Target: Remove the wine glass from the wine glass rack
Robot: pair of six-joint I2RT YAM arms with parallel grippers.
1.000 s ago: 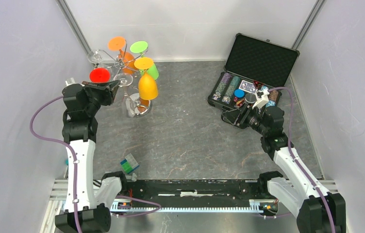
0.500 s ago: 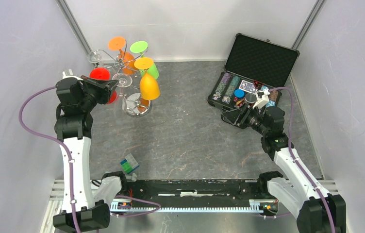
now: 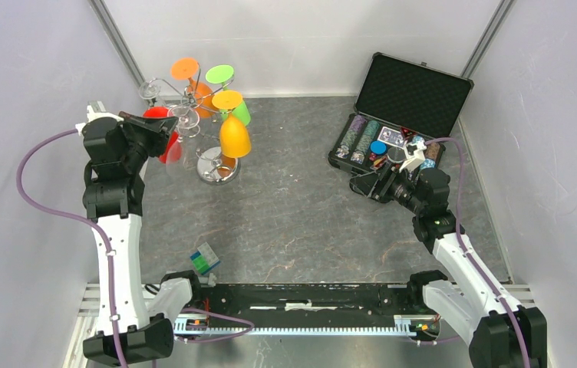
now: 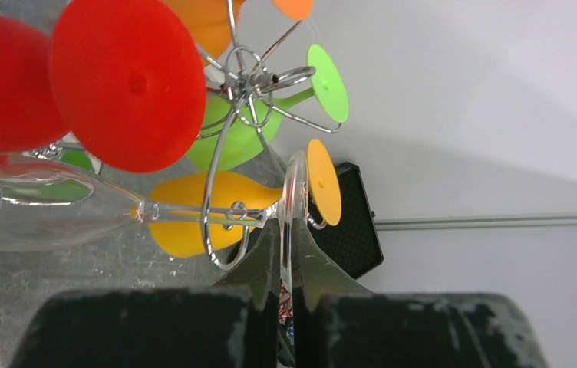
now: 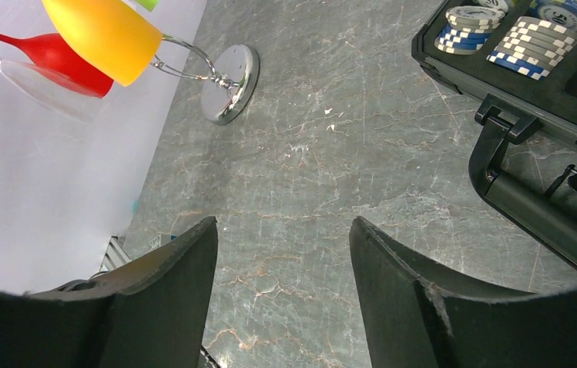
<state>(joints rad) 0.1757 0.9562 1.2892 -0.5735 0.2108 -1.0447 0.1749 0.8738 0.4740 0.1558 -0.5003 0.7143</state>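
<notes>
While the left end effector [image 4: 287, 247] is clenched on the round foot of the clear wine glass [image 4: 55, 211], the glass hangs upside down at the left side of the wine glass rack [image 4: 248, 75]. Its stem crosses one curled wire arm, just beside the hanging red glass [image 4: 128, 80]. Well to the rack's right, the right end effector [image 5: 284, 230] hangs with its jaws spread wide, grasping nothing, above the table [image 5: 331, 153] next to the open chip case [image 5: 535, 211].
</notes>
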